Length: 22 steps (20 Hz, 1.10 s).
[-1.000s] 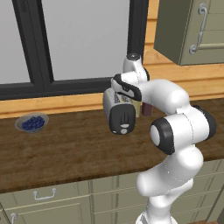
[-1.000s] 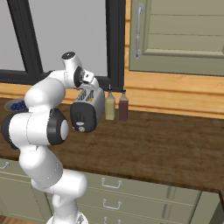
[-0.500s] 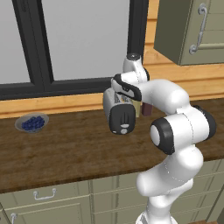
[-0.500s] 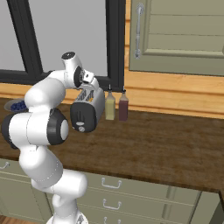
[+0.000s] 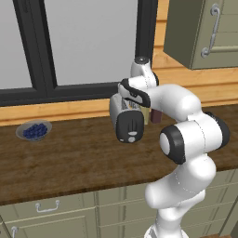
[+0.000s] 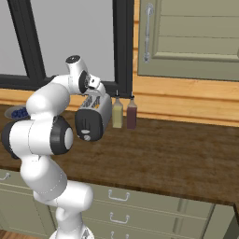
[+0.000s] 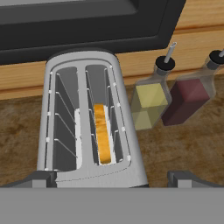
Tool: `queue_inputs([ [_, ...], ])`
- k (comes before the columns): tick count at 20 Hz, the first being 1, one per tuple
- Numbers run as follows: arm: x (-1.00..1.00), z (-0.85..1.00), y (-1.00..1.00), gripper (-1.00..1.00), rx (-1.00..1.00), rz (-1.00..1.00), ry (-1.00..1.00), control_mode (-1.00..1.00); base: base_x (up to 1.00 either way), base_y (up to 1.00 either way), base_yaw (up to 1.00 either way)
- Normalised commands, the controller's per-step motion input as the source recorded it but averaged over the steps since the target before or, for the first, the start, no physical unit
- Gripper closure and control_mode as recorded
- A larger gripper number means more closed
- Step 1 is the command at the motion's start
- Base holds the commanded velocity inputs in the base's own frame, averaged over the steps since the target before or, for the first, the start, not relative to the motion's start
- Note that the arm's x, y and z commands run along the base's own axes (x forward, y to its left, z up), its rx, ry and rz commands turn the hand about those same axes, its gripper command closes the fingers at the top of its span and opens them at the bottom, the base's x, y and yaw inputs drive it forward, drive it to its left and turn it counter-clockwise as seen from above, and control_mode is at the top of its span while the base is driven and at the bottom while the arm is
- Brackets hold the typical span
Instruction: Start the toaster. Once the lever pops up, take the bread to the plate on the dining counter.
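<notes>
The silver toaster (image 5: 128,122) stands on a dark brown wood-grain counter (image 5: 69,153) below the window; whether this is the dining counter I cannot tell. Its black end panel faces the room, and the lever on it is too small to make out. From above, the bread (image 7: 102,133) sits low in the right slot of the toaster (image 7: 87,65), its orange-tan top edge showing. My gripper (image 7: 114,180) hangs open just over the toaster's near end, with nothing between its fingertips (image 7: 41,179). The gripper (image 6: 95,97) points down at the slots. The plate is out of view.
Two bottles stand right of the toaster, a yellow one (image 7: 148,105) and a dark red one (image 7: 188,98). A grey bowl of blueberries (image 5: 33,130) sits far left on the counter. A wall cabinet (image 6: 191,37) hangs at the upper right.
</notes>
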Motion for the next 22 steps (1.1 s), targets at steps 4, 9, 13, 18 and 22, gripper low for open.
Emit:
queue_inputs([
  [4,0.00,0.00,0.00,-1.00,0.00,0.00,0.00,-1.00,0.00,0.00,0.00],
  [9,0.00,0.00,0.00,-1.00,0.00,0.00,0.00,-1.00,0.00,0.00,0.00],
  [13,0.00,0.00,0.00,-1.00,0.00,0.00,0.00,-1.00,0.00,0.00,0.00],
  [18,0.00,0.00,0.00,-1.00,0.00,0.00,0.00,-1.00,0.00,0.00,0.00],
  [22,0.00,0.00,0.00,-1.00,0.00,0.00,0.00,-1.00,0.00,0.00,0.00],
])
